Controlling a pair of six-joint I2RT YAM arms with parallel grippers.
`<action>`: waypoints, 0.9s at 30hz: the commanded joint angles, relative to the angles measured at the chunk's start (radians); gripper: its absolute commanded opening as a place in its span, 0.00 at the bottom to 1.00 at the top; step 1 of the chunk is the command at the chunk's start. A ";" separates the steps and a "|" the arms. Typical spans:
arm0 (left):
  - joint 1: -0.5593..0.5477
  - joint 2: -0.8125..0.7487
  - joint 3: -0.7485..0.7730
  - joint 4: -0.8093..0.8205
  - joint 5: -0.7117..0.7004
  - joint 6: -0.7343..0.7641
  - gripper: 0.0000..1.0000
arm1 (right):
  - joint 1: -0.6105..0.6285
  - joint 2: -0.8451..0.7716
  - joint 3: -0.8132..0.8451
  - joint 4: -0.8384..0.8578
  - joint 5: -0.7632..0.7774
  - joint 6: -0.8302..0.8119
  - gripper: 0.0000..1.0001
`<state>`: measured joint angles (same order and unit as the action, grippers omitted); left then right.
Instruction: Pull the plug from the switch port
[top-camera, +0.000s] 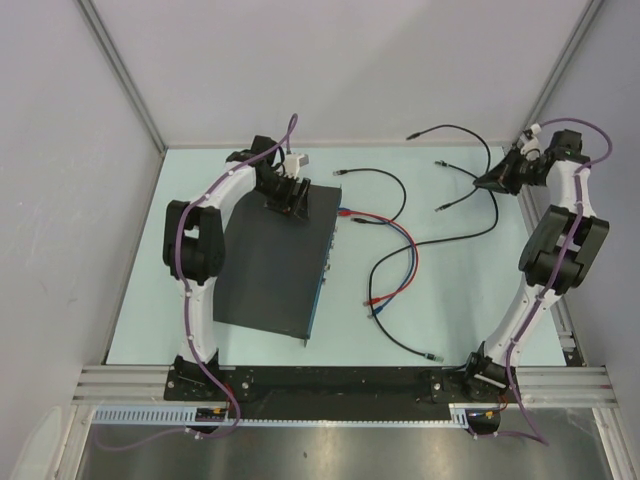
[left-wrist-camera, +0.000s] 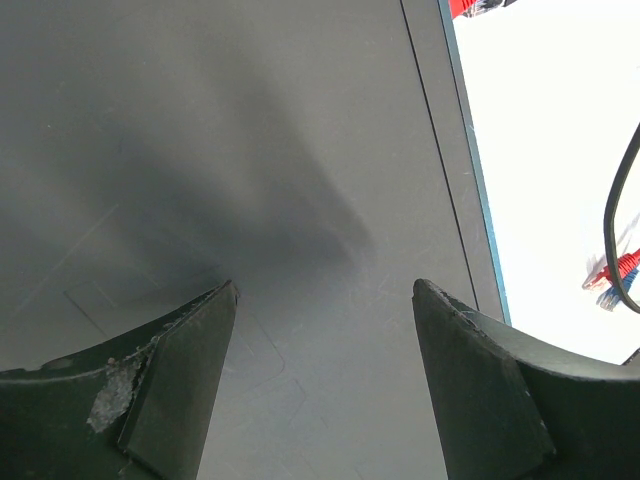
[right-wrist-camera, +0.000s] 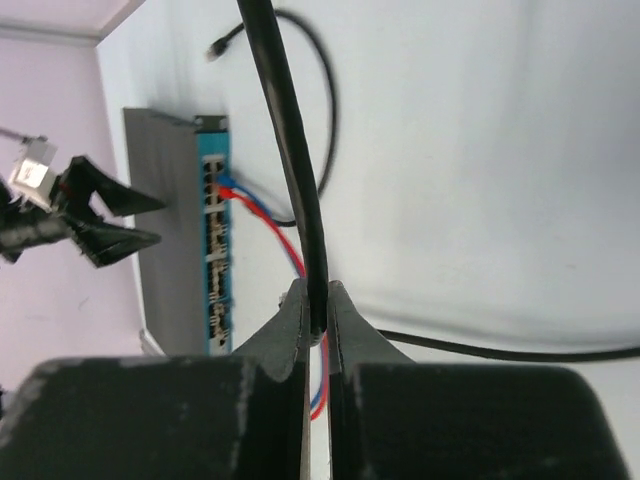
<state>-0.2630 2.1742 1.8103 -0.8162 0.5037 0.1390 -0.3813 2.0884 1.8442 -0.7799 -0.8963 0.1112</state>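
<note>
Left arm (top-camera: 195, 250) arched over switch (top-camera: 268, 270), left gripper (top-camera: 290, 195) spread wide above its smooth matte top. Right arm (top-camera: 560, 245) extended far-right, right gripper (right-wrist-camera: 315, 300) pinching glossy black cable (right-wrist-camera: 290, 150). Switch left-centre on table (top-camera: 450, 300).

A robotics lab cell: white panels (top-camera: 350, 60), aluminium framing (top-camera: 122, 75), a pale table (top-camera: 470, 300) carrying left arm (top-camera: 195, 260) and right arm (top-camera: 560, 240).

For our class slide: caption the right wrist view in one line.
Right gripper shut on a thin black cable; beyond, red and blue cables sit plugged into the blue-grey face of the flat black switch.
</note>
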 joint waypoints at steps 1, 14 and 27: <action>-0.012 0.104 -0.034 -0.011 -0.045 0.017 0.80 | -0.037 0.030 0.009 -0.039 0.086 -0.079 0.00; -0.005 0.099 -0.016 -0.031 -0.056 0.024 0.80 | 0.159 0.133 0.354 0.053 0.356 -0.135 0.92; 0.030 0.007 -0.055 -0.026 -0.128 0.050 0.80 | 0.550 0.455 0.552 0.039 0.726 -0.145 0.55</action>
<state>-0.2558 2.1727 1.8187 -0.8291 0.4942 0.1448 0.1902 2.4710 2.3199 -0.7223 -0.3367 -0.0353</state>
